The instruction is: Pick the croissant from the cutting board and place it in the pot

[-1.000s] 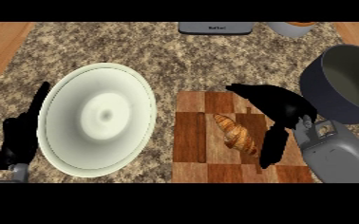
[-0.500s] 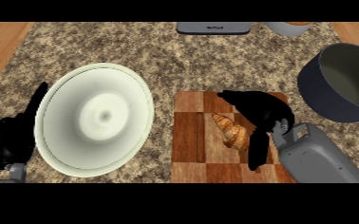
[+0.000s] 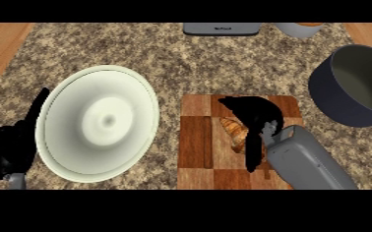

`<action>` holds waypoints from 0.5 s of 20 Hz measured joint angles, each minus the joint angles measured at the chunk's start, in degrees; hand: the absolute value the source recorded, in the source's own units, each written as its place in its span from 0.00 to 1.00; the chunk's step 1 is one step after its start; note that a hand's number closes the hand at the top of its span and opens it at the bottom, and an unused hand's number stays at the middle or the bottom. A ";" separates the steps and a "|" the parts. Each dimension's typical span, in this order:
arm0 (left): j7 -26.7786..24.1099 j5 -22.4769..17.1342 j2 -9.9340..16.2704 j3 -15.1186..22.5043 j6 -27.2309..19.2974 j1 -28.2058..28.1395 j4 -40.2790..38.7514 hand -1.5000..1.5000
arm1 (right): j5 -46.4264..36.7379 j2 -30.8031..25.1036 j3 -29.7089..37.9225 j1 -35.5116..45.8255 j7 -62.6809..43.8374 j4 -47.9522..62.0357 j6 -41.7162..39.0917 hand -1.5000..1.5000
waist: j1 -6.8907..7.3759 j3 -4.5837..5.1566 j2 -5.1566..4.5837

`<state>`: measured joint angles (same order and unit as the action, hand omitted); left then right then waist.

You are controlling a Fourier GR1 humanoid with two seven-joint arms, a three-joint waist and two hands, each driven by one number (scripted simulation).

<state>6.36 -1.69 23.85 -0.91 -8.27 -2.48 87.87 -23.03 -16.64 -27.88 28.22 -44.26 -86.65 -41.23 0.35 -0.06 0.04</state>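
One speckled granite counter [image 3: 181, 59] fills most of the view, and strips of warm wood are seen at its 10 and 2 o'clock corners. A checkered wooden board [image 3: 198, 137] is laid on the counter toward 5 o'clock. At 12 o'clock a grey appliance [image 3: 222, 28] is cut by the upper edge; a small dark mark is carried on its front, but it cannot be read. Beside it, toward 1 o'clock, a pale cup [image 3: 298, 29] is partly shown. No other writing is seen.

The croissant [image 3: 234, 133] is found on the board, near its middle, and is half hidden under the right hand [image 3: 254, 115]. That hand is laid over the pastry with its fingers curved downward around it; whether the pastry is actually pinched cannot be told. The dark pot [image 3: 341, 91] stands at 3 o'clock, apart from the board. A large white plate [image 3: 98, 123] is set at 9 o'clock. The left hand [image 3: 18, 145] is shown at the plate's 9 o'clock edge, fingers up and relaxed.
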 measured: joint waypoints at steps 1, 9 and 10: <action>0.25 0.39 -0.33 -0.21 0.10 0.77 -0.44 0.50 | -1.14 0.33 -0.18 -0.65 0.57 0.24 -0.02 0.00 | -0.04 -0.01 0.01; 2.04 2.71 -2.47 -1.40 1.39 -0.19 2.42 0.50 | -8.48 3.31 0.46 -2.32 3.49 3.28 -0.12 0.00 | -0.06 -0.05 0.06; 1.89 3.00 -2.74 -1.69 1.64 -0.07 2.18 0.50 | -8.77 3.44 1.33 -1.95 4.21 3.90 -0.68 0.00 | -0.07 -0.06 0.04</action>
<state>8.25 1.30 21.11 -2.60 -6.62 -2.55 90.06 -31.80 -13.20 -26.55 26.27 -40.05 -82.76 -41.91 0.28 -0.12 0.08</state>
